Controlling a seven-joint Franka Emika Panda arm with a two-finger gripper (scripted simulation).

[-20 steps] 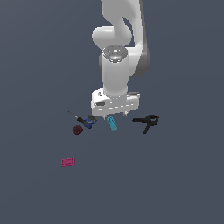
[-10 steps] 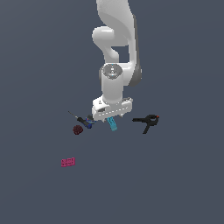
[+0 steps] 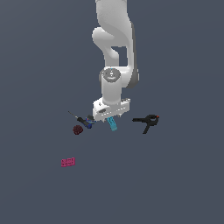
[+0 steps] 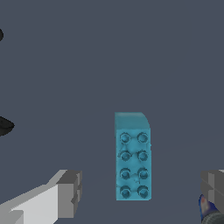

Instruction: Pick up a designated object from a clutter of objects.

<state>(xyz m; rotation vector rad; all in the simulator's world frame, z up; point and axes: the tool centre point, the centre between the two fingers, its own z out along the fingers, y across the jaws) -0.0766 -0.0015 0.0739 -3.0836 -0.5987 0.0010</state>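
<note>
The designated object, a small teal studded brick (image 3: 113, 124) (image 4: 132, 162), lies flat on the grey floor. My gripper (image 3: 110, 119) (image 4: 140, 192) hangs low right over it and stands open. In the wrist view one finger (image 4: 70, 192) shows on each side of the brick, both apart from it. The rest of the clutter of objects lies around: a blue-handled screwdriver (image 3: 83, 120), a dark red lump (image 3: 78, 129), a black red-tipped clamp (image 3: 147, 122) and a magenta flat brick (image 3: 68, 162).
A blue can-like object by the screwdriver shows just beyond one finger in the wrist view. A black part of the clamp (image 4: 5, 126) peeks in at that view's edge. The white arm (image 3: 114, 52) rises above the gripper.
The arm has leaned over and the gripper has come down closer to the teal brick. The objects on the floor have not moved.
</note>
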